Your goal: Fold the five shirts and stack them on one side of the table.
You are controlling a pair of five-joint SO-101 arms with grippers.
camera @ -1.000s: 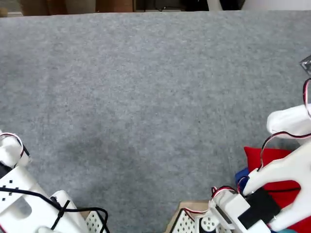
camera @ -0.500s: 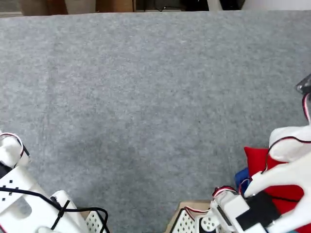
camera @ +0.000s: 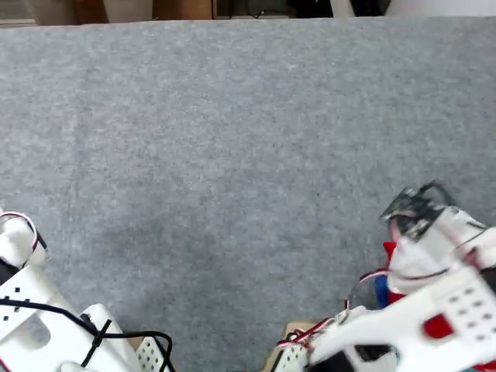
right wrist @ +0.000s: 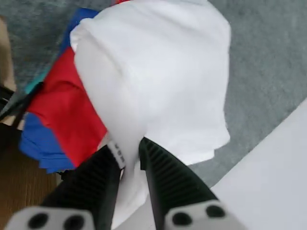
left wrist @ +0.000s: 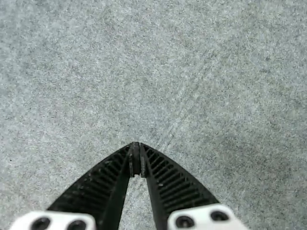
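Observation:
My right gripper [right wrist: 129, 152] is shut on a fold of a white shirt [right wrist: 158, 72], which hangs bunched over a pile of shirts: a red one [right wrist: 67, 110], a blue one [right wrist: 36, 143] and a teal edge [right wrist: 33, 86]. From above, the right gripper [camera: 411, 206] sits at the table's near right with the white shirt [camera: 438, 236] below it; bits of the red shirt [camera: 388, 249] and blue shirt [camera: 380, 288] peek out beside the arm. My left gripper [left wrist: 135, 160] is shut on nothing, over bare grey felt [left wrist: 153, 57]. Its arm [camera: 31, 310] rests at the near left.
Grey felt [camera: 232, 139] covers the whole table, with wide free room across the middle and far side. The arm bases [camera: 298, 353] stand along the near edge. A wooden surface [right wrist: 12, 191] borders the pile.
The right gripper has swung from the far right edge leftward and toward the near edge, carrying the white shirt over the pile. The left arm has stayed still.

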